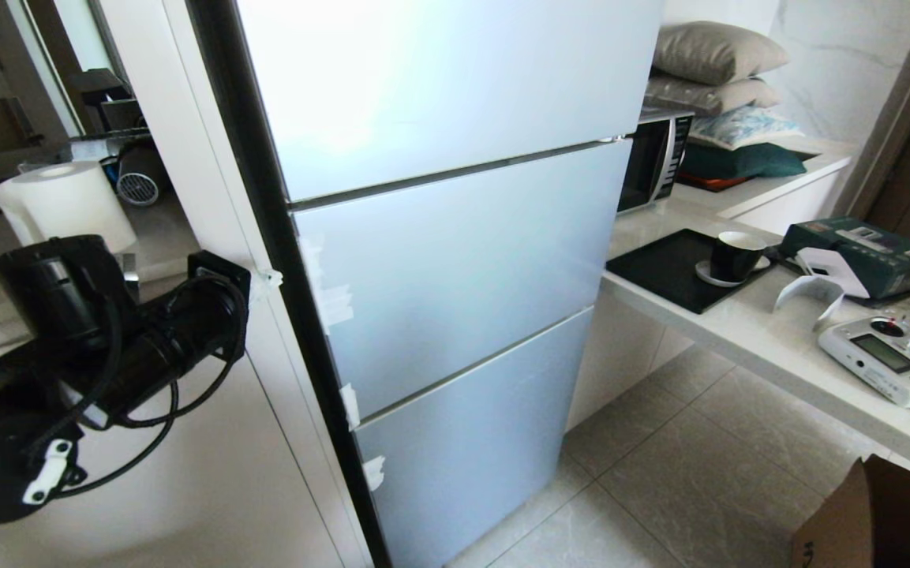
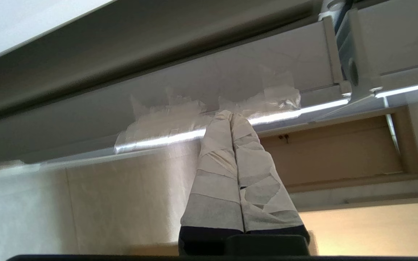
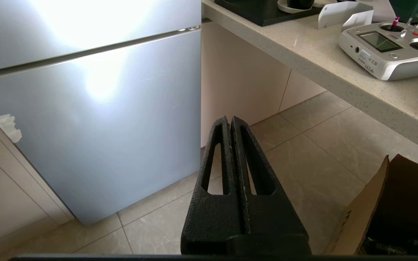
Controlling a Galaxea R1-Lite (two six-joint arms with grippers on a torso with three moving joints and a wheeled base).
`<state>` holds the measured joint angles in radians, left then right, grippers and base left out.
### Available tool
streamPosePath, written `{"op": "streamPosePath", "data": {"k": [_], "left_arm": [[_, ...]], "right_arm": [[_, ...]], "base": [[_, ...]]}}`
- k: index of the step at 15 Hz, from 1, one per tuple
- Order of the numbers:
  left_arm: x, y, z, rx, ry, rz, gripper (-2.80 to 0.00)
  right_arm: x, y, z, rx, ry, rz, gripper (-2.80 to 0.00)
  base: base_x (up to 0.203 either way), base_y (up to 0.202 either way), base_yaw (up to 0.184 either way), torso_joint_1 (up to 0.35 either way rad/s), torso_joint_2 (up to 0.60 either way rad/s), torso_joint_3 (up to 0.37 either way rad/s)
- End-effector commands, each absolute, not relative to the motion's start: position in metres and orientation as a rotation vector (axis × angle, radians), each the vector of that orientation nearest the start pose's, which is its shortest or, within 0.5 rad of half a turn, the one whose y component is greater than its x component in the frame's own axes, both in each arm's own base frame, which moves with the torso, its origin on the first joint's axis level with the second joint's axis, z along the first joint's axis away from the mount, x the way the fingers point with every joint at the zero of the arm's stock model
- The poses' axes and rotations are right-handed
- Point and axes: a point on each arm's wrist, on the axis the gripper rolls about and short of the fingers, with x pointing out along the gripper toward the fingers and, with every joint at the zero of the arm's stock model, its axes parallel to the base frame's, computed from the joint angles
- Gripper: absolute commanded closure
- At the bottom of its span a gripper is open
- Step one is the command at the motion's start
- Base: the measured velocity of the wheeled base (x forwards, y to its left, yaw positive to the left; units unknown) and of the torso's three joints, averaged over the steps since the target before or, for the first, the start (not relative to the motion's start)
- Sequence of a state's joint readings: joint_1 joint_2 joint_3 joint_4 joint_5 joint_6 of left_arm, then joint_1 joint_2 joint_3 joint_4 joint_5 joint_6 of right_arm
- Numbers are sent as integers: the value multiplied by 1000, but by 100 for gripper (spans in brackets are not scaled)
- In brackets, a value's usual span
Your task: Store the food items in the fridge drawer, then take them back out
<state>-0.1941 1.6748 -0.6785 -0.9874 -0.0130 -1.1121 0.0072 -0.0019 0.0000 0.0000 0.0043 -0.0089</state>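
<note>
Cardboard box (image 1: 881,521) (cut off)

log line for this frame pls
fridge: all fronts closed | left tool: shut, tips at taped door edge | right tool: shut, parked low | food: not visible

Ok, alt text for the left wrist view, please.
The left gripper, fingers wrapped in white tape and pressed shut, has its tips at the taped edge of the fridge. A tiled floor and a brown door are in the background.
</note>
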Motion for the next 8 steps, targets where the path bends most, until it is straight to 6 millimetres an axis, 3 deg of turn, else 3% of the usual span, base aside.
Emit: {"op": "streamPosePath", "data": {"k": [1, 5, 8], "left_arm": [[298, -65, 185, -1087, 100, -186, 0], [308, -72, 178, -1038, 33, -170, 0], [311, -73, 185, -1044, -6, -164, 0]], "right_arm": [[-23, 0, 75, -9, 0, 12, 0], [-23, 0, 75, -9, -2, 12, 0], [-23, 0, 75, -9, 0, 12, 0]], "base": [[0, 0, 0, 0, 0, 0], [0, 0, 0, 0, 0, 0], [0, 0, 0, 0, 0, 0]]}}
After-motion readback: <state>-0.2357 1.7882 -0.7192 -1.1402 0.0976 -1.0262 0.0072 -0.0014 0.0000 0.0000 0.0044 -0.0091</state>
